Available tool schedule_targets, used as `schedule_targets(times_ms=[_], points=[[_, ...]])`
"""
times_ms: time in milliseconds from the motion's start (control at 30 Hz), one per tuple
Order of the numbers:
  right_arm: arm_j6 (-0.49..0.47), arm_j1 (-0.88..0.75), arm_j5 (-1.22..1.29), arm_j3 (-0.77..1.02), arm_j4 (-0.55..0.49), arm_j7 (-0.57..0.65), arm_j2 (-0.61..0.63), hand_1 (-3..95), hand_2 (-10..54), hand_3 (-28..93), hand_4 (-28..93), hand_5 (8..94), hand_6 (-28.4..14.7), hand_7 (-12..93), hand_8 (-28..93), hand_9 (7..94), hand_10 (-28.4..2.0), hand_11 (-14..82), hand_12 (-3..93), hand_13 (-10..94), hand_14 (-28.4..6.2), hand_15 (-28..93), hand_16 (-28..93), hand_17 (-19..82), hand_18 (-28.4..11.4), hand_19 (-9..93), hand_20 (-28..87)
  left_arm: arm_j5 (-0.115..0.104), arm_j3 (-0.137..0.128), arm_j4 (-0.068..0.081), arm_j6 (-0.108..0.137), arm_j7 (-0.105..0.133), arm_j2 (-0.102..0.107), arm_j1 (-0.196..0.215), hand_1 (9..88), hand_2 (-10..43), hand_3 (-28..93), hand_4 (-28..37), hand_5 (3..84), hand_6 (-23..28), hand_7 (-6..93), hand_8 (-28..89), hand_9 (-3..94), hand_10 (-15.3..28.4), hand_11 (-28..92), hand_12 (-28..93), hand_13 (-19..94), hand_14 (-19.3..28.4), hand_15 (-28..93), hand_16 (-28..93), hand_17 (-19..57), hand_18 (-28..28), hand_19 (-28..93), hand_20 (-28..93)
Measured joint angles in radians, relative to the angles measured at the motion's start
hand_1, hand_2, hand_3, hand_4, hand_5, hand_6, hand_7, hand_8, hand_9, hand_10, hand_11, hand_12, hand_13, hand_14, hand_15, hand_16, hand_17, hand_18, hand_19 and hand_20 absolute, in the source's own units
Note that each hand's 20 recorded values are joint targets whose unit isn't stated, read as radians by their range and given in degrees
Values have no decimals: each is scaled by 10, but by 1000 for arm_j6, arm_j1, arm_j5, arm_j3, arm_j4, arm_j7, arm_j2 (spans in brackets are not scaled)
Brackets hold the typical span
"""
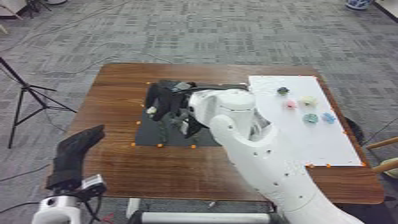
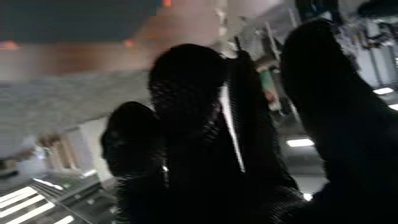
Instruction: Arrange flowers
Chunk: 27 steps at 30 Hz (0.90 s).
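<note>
In the head view my right hand (image 1: 165, 100) is over the dark mat (image 1: 226, 139) at the table's middle, partly covering it. Beside its fingers is a small pale flower (image 1: 151, 110); whether they touch I cannot tell. In the right wrist view the right hand (image 2: 191, 115) has bent fingers, the thumb stands apart, and I see nothing held. My left hand (image 1: 75, 150) is at the table's left edge, fingers bent, away from the flowers. On the white board (image 1: 306, 142) lie a dark flower (image 1: 282, 90), a pink one (image 1: 290, 104), a cream one (image 1: 308, 100), a teal one (image 1: 310, 118) and a blue one (image 1: 329, 118).
The brown table (image 1: 115, 175) carries the mat and, to its right, the white board. Small orange markers line their edges. A black tripod (image 1: 31, 87) stands on the floor left of the table, and a wooden chair (image 1: 386, 166) is at the right.
</note>
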Motion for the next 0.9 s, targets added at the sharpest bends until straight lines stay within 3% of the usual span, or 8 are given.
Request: schedule_targets(times_ms=[100, 467, 900], points=[[-3, -8, -27, 6, 47, -10, -34, 439, -95, 651, -142, 531, 9, 152, -62, 633, -156, 89, 179, 866, -47, 508, 347, 579, -133, 932, 424, 0, 10, 12, -2, -5, -6, -31, 244, 12, 676, -283, 536, -13, 166, -105, 493, 142, 190, 93, 375, 151, 145, -17, 45, 105, 96, 135], [-70, -56, -209, 22, 173, -50, -128, 433, -95, 656, -141, 526, 12, 157, -65, 621, -154, 88, 182, 866, -48, 512, 345, 579, -133, 932, 428, 1, 36, 27, -8, -7, -15, -77, 242, 13, 674, -283, 537, -14, 167, -105, 494, 142, 191, 93, 376, 152, 147, -17, 45, 105, 97, 135], [-36, -51, -141, 7, 191, -38, -120, 425, -95, 662, -139, 512, 13, 158, -65, 621, -158, 88, 184, 865, -46, 520, 341, 581, -133, 932, 433, 0, 45, 31, -8, -8, -18, -89, 241, 13, 674, -283, 537, -14, 167, -105, 494, 142, 191, 93, 376, 152, 146, -16, 44, 105, 98, 136]])
